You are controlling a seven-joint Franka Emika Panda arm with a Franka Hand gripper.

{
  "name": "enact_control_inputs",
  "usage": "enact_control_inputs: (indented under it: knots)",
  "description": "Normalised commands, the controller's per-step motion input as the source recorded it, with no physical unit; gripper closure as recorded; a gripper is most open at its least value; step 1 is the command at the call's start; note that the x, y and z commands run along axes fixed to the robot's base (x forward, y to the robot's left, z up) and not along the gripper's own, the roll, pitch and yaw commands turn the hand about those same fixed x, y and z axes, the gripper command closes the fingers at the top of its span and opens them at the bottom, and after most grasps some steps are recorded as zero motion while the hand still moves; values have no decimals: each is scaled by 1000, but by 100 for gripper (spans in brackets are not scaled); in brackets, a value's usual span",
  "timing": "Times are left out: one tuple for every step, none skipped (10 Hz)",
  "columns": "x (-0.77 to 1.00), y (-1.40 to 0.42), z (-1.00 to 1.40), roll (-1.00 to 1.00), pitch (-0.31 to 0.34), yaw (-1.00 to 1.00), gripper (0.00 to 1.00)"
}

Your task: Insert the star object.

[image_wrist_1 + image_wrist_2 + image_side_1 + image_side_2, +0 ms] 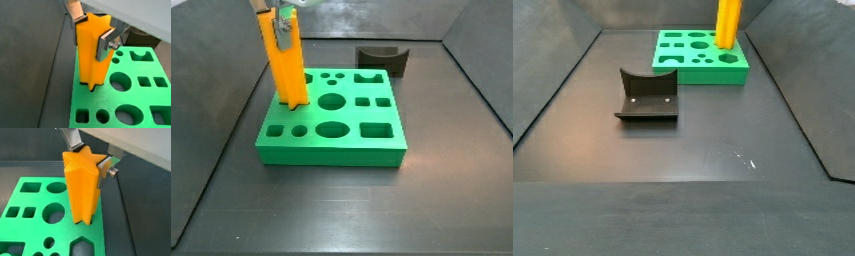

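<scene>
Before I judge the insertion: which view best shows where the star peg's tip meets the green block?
A wrist view: the star peg's tip enters the green block, pincer gripping it. A side view shows it upright; another cuts off its top.

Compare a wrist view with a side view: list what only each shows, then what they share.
Only the wrist view: the claw seen close, its fingers clamped on the top of the peg, and the peg's star-shaped end face.

Only the side view: the dark grey block on the floor, apart from the green block, and the bare floor in front of it. The claw is cropped out.

Both: the orange peg standing upright with its lower end at a hole near the green block's edge.
</scene>
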Motion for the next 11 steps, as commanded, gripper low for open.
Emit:
enact_control_inputs:
  knots:
    - [0, 0, -37, -316, 0, 234, 100]
    - [0, 49, -66, -363, 0, 231, 100]
    - [0, 0, -137, -339, 0, 137, 100]
    - [69, 0, -229, -94, 0, 0, 100]
    - [0, 0, -231, 0, 1, 49, 100]
    - [9, 0, -294, 0, 0, 74, 100]
    - [220, 0, -414, 19, 53, -49, 100]
    - [220, 0, -471, 51, 67, -97, 100]
    - [174, 0, -417, 43, 51, -66, 100]
    - [89, 0, -323, 33, 27, -31, 100]
    - [3, 0, -331, 29, 0, -9, 100]
